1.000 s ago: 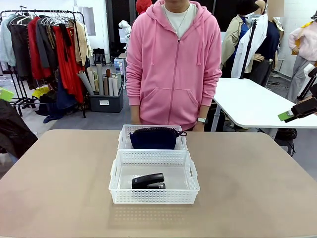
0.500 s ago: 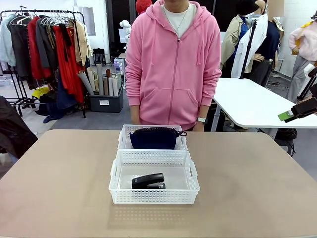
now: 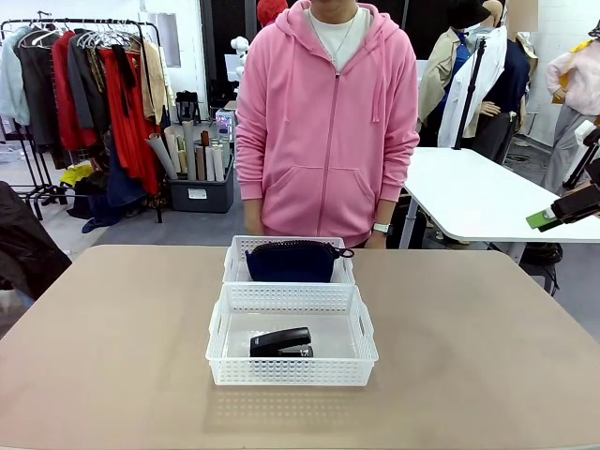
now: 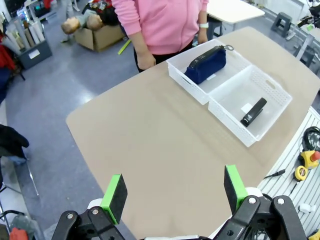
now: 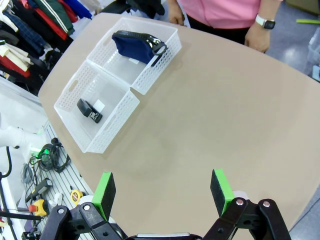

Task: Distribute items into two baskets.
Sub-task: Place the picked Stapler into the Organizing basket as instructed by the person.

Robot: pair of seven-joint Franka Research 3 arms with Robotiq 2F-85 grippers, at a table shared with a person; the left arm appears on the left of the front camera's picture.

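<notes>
Both end effectors stood with their fingers wide apart and held nothing. In the left wrist view the left end effector (image 4: 175,192) hung high above the bare bench (image 4: 165,145), its green pads (image 4: 114,197) clear of every object. The right end effector (image 5: 162,192) hung the same way in the right wrist view, pads (image 5: 220,190) spread over open bench surface — well away from the baskets. At the right edge of the front view a green pad on a dark finger (image 3: 567,208) showed, cut off by the frame, so the opening could not be judged from there.

The two baskets sat touching end to end at the middle of the bench, running from the person's edge toward the robot's edge. The far basket (image 3: 236,265) held the navy pouch (image 3: 291,262), which stood on its long edge across the middle of the basket; its zipper pull hung over the rim. The near basket (image 3: 291,367) held the black stapler (image 3: 281,342), lying flat near the middle of the floor beside a small white label.

The person in a pink hoodie (image 3: 326,122) stood at the far edge, arms down — the hands were only partly hidden behind the bench in the front view. The pouch's tag was too small to make out.
</notes>
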